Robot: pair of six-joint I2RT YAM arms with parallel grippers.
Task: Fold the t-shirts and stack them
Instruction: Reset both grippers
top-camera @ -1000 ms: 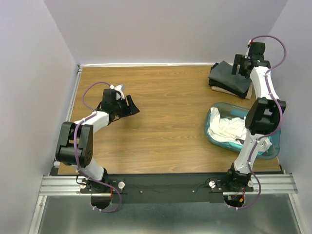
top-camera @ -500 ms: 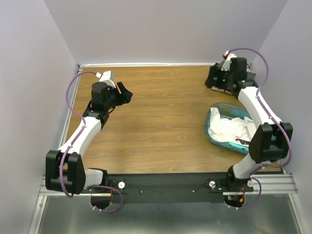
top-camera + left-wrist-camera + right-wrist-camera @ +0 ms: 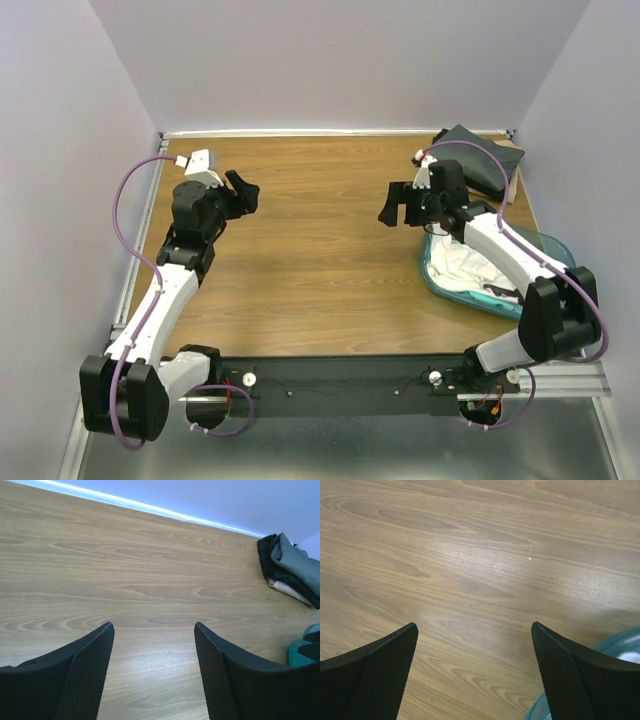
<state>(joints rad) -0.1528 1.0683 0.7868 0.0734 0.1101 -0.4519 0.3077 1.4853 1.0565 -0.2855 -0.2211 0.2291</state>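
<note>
Two wide, empty: left gripper (image 3: 152, 626), right gripper (image 3: 474, 625); folded t-shirts (image 3: 476, 166) partly behind right arm (image 3: 500, 242).

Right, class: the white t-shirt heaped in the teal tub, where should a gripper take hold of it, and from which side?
Pinch a raised fold near the top of the white t-shirt, coming straight down from above. It lies crumpled inside the tub, whose walls block a sideways approach. The right gripper, open beside the tub, is probably best placed.

A teal plastic tub (image 3: 553, 243) sits on the right side of a wooden table (image 3: 320, 250). Pale walls (image 3: 330, 60) enclose the table on three sides.
</note>
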